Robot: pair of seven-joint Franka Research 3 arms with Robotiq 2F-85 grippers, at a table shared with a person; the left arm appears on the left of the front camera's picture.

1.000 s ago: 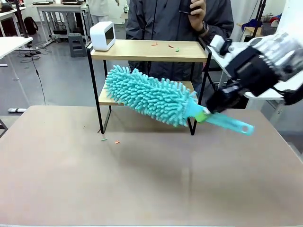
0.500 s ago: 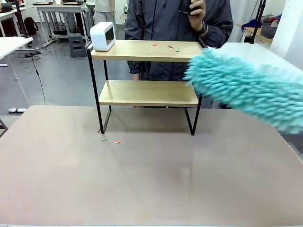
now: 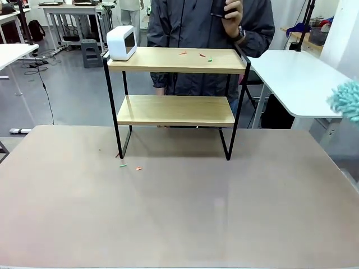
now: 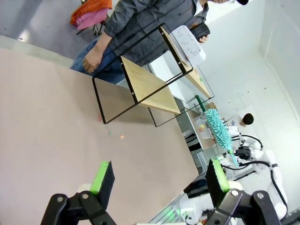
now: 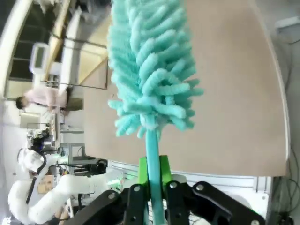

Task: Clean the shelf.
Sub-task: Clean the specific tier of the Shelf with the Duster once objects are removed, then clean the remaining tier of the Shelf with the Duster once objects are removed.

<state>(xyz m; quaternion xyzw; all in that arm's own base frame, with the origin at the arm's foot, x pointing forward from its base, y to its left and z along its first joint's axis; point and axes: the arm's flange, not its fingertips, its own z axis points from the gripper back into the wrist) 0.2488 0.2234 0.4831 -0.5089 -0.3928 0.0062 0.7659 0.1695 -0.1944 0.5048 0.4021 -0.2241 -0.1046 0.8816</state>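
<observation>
This looks like a robotics lab or research workroom, not a home. The shelf (image 3: 175, 110) stands on a wide brown table (image 3: 168, 213). Behind the shelf to the left are a bare grey floor (image 3: 73, 95), loose black cables (image 3: 35, 63), a dark step stool (image 3: 90, 53) and rows of white work tables (image 3: 70, 10). Just right of the shelf is another white table (image 3: 294, 78). In the left wrist view, a white robot arm (image 4: 273, 174) with trailing wires stands past the shelf's far end.

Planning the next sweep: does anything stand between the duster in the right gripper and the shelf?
Nothing visible does. The duster, clamped in the right gripper, hangs to the right of the shelf, with open air between.
</observation>
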